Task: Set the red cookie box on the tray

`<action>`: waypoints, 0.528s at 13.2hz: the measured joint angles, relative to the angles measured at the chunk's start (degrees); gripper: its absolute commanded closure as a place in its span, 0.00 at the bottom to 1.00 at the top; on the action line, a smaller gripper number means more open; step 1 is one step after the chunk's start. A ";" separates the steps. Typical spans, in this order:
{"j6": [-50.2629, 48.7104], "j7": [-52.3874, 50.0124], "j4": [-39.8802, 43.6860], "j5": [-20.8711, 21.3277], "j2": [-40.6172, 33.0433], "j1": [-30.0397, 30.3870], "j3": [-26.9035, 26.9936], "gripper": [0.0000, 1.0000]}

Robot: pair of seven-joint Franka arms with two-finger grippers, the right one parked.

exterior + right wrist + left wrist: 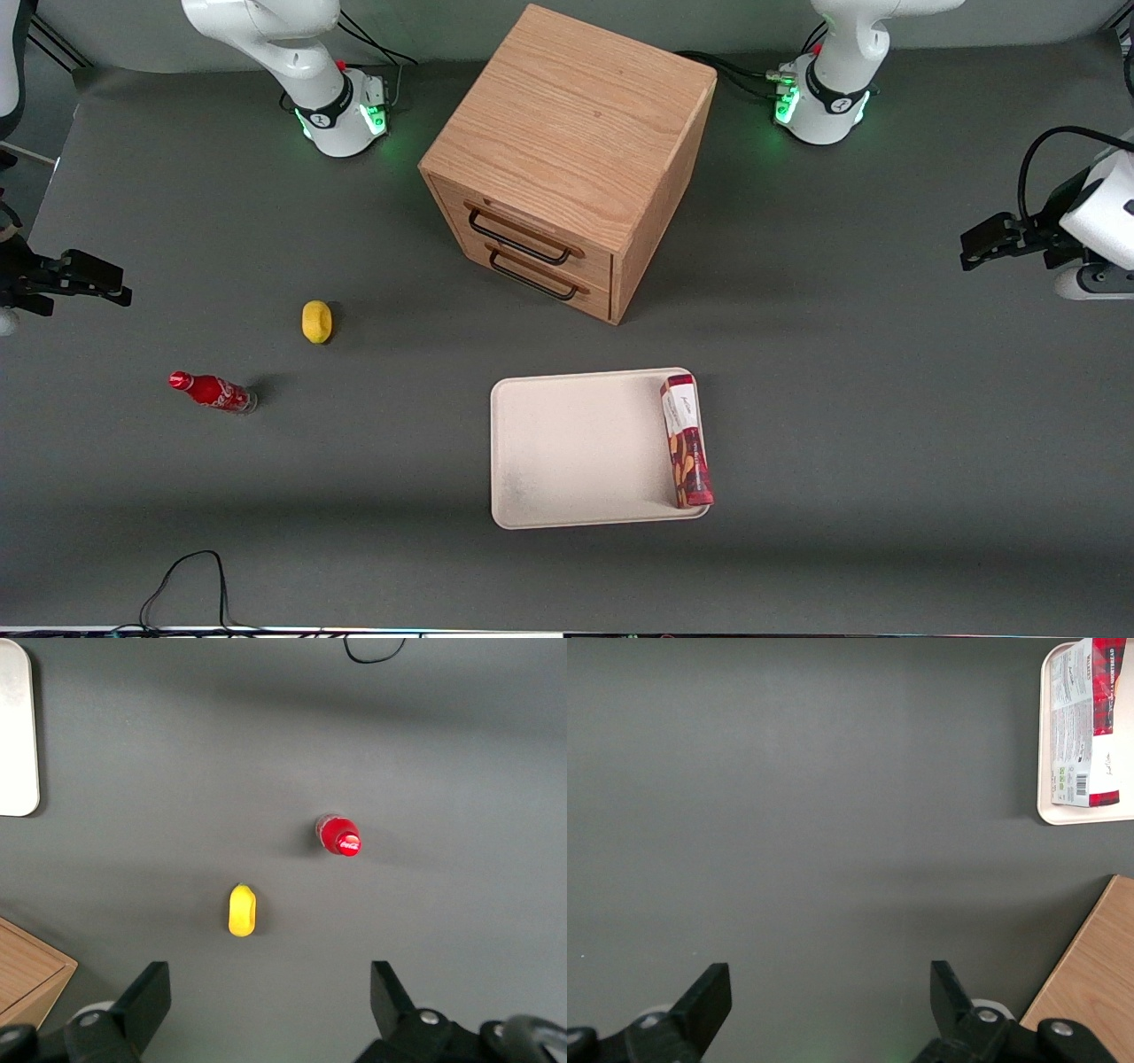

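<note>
Red cookie box (pixel 687 439) lies flat in tray (pixel 567 452), along its working-arm rim, label end probably toward cabinet (pixel 567 159). Gripper (pixel 831 1010) well apart, fingers (pixel 704 1001) spread, empty.

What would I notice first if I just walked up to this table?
Probably the big wooden drawer cabinet in the middle. Nearer the front camera, the red cookie box lies on the cream tray along one edge. The gripper waits, jaws open, at the working arm's end.

red cookie box (pixel 687 440) lies flat along tray (pixel 567 452) edge toward working arm.
</note>
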 measured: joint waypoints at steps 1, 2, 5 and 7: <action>-0.05 0.00 0.06 0.00 0.00 0.00 0.00 0.00; -0.09 0.10 0.05 -0.01 0.02 0.00 0.00 0.00; -0.61 0.82 0.05 -0.01 0.02 0.00 0.00 0.00; -0.81 0.86 0.05 -0.01 0.02 0.12 0.00 0.00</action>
